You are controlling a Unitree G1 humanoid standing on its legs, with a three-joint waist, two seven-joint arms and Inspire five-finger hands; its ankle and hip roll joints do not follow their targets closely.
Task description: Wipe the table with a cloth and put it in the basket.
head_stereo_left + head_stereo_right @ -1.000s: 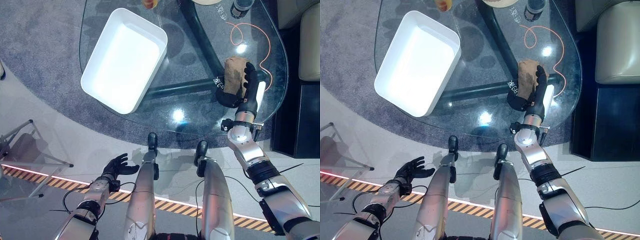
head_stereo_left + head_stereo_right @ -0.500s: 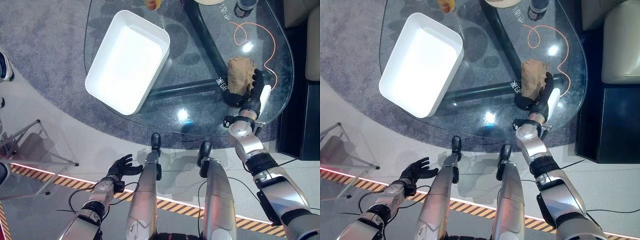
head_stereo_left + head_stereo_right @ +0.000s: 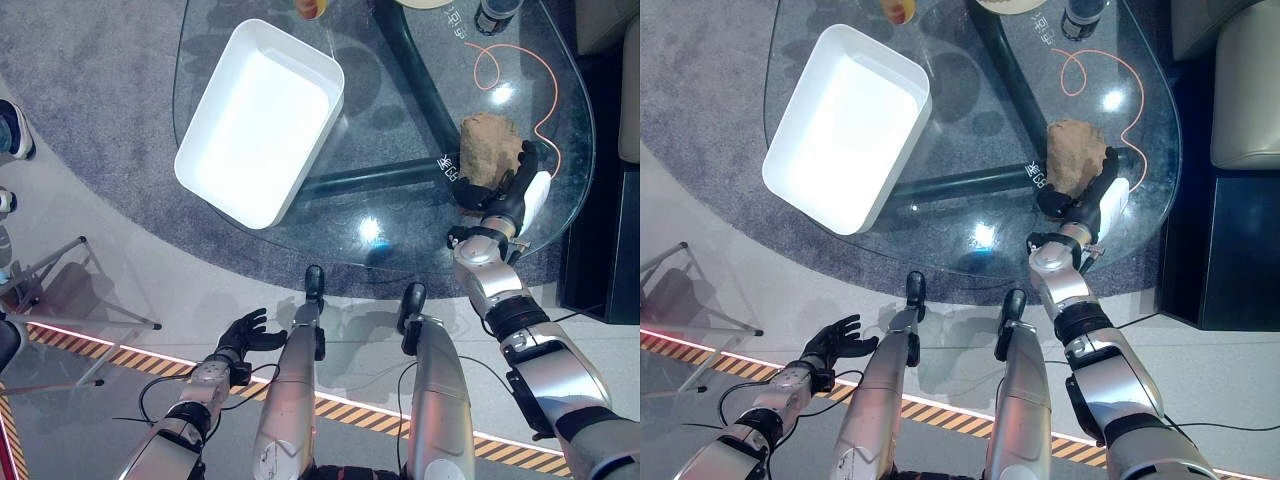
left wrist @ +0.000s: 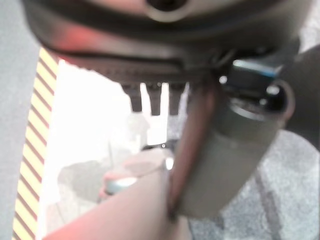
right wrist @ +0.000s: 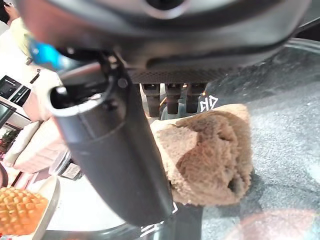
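- Left eye view: the brown cloth lies bunched on the glass table, toward its right side. The right hand rests against the cloth's near right edge, fingers reaching up along its side. The white basket sits on the table's left part, well apart from the cloth. An orange cord loops on the glass just beyond the cloth.
- Right eye view: same layout. The left hand hangs low beside the robot, off the table, fingers spread and holding nothing.
- Left wrist view: the left hand's fingers point straight out over the floor, relaxed, nothing in them.
- Right wrist view: the right hand's fingers stretch out fairly straight beside the cloth, the thumb alongside. They lie at the cloth's edge and do not appear to grip it.
- Step in hand, as I judge it: reaching to grasp the cloth. To do it well, get the fingers and thumb around the cloth before closing them, and steer clear of the orange cord so it is not snagged.
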